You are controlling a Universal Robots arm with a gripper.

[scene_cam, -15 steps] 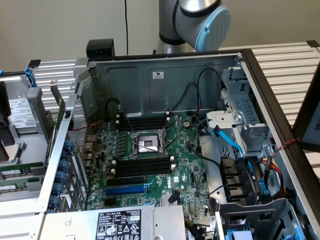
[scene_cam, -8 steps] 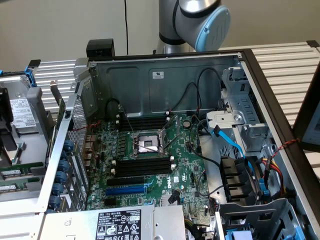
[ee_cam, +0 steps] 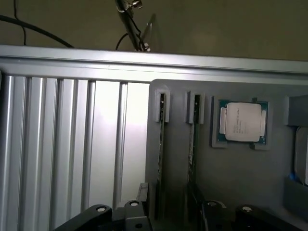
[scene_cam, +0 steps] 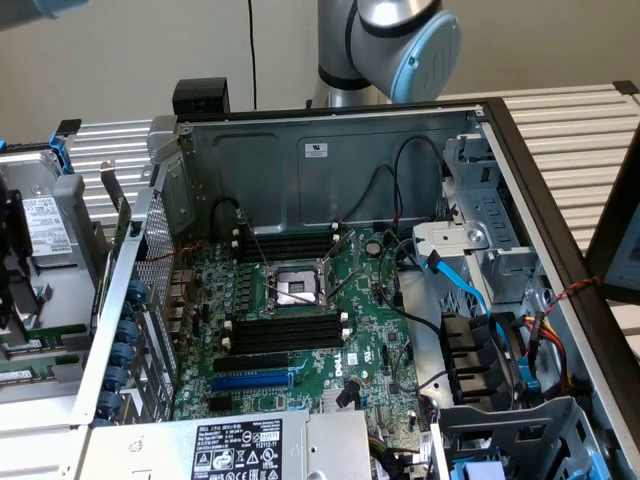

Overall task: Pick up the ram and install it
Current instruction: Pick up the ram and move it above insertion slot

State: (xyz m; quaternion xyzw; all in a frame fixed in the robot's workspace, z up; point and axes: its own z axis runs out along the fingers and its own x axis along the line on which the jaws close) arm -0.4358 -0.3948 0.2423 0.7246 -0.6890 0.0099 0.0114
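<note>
Open black-and-grey steel computer case (scene_cam: 330,160) lies on its side on a ribbed aluminium table (ee_cam: 62,144). A grey robot arm (scene_cam: 400,40) with a blue joint cap stands behind it. Green motherboard (scene_cam: 370,300) is exposed inside. Two banks of long black plastic memory slots (scene_cam: 288,330) flank the bare metal processor socket (scene_cam: 290,290); the slots look empty from here. A blue expansion slot (scene_cam: 255,381) runs just beside one bank.

Off the case, in the wrist view, a flat grey parts tray (ee_cam: 231,183) rests on the table. A square silver-capped processor (ee_cam: 242,122) sits in its own pocket. Beside it are two narrow grooves, each with a thin stick standing on edge. One is the ram (ee_cam: 160,144), a long thin green board seen edge-on, in the groove farther from the processor. A second stick (ee_cam: 192,144) of the same kind stands in the groove between.

The black two-fingered gripper (ee_cam: 171,204) hangs over one end of these grooves. Jaws stand apart with nothing clamped: released, by my reading. The ram's end appears to run in between them; touching or not, cannot tell.

Step, as I judge it: approach for the pick. The ram is not yet lifted and the install not begun. A clean pick calls for centring on that one stick, closing on its flat faces clear of the neighbour, then a straight draw out of the groove.
</note>
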